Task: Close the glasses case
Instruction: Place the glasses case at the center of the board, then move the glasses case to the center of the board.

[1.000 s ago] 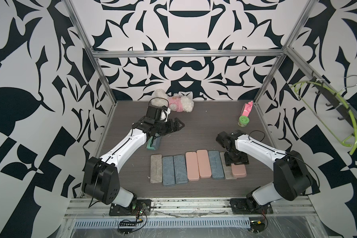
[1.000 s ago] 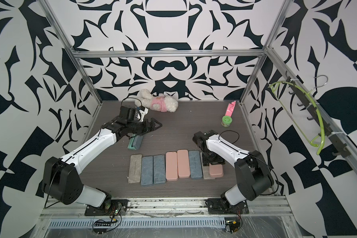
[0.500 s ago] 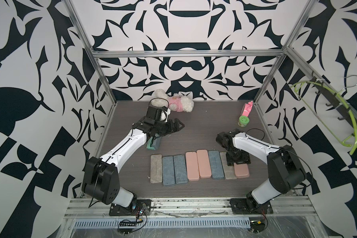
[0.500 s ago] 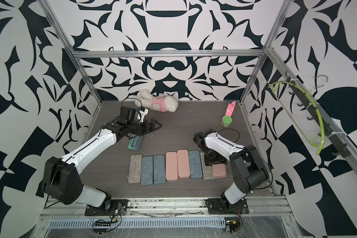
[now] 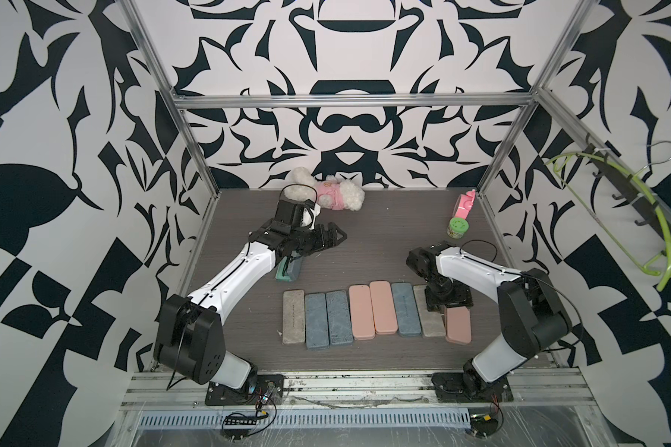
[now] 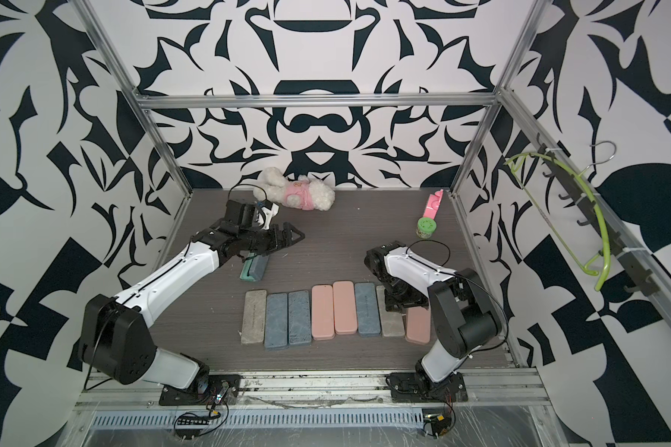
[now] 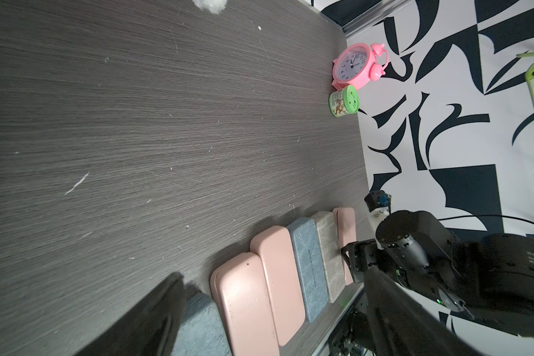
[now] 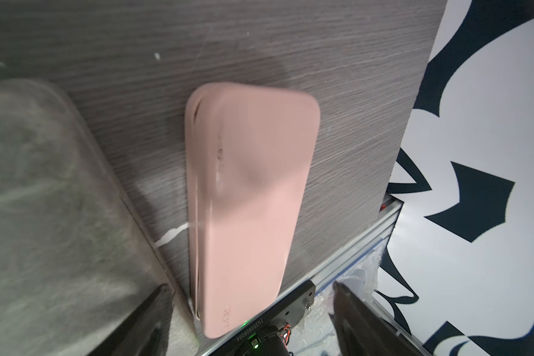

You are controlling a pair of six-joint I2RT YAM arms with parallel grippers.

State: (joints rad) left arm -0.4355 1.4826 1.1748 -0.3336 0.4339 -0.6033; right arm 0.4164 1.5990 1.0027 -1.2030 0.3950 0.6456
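Glasses case in pink (image 8: 247,200) lies flat at the right end of the row of cases (image 5: 365,313), lid down with only a thin seam showing. Your right gripper (image 8: 250,305) hangs over its back end, fingers spread to either side and gripping nothing. You're at the release, and this one looks closed. Your left gripper (image 5: 336,237) is wide open and empty above the teal case (image 5: 288,269), which looks ajar, though that's hard to make out. Lift the right arm clear, then press that one shut.
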